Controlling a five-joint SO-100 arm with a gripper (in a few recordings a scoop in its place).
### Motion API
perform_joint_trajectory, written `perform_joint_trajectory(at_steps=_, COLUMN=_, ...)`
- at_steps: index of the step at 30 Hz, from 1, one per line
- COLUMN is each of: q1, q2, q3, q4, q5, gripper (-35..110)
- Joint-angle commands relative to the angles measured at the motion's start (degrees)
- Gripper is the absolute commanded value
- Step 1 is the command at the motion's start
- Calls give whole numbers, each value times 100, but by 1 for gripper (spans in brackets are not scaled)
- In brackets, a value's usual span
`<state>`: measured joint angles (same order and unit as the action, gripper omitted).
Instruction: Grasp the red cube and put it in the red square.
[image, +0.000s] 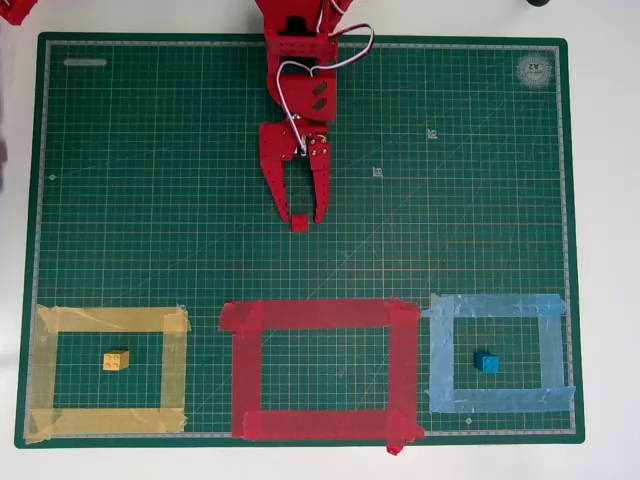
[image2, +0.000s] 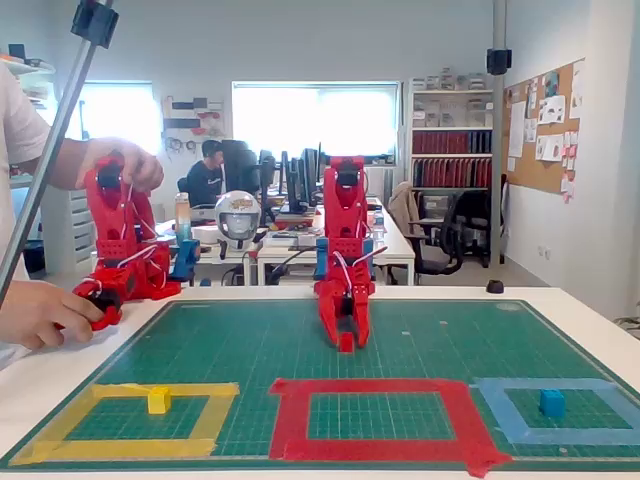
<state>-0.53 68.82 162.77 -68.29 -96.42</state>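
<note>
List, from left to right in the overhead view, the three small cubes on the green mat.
yellow cube → red cube, between the gripper fingertips → blue cube

The room was an open office with white walls. A wide window (image2: 315, 118) occupied the centre of the rear wall, and a second window (image2: 115, 118) at the upper left admitted bright daylight. Desks carrying monitors (image2: 300, 180) stood in the middle distance. A shelving unit (image2: 450, 130) holding red binders stood right of centre. A cork noticeboard (image2: 545, 125) with pinned papers hung on the right wall. A black office chair (image2: 445, 240) stood below the shelving. The bench (image2: 590, 320) was white.
</note>
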Motion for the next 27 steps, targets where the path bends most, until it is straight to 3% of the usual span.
perform_joint_trajectory(at_steps=1, q1=70, q2=18, q3=-105, q4=-255, q5=-62, gripper=17)
perform_joint_trajectory(at_steps=15, q1=123, q2=-70, q3=-229, q4=-255, q5=-70, gripper=17)
perform_joint_trajectory(at_steps=27, q1=97, q2=-88, q3=-237, q4=-255, q5=-70, gripper=4)
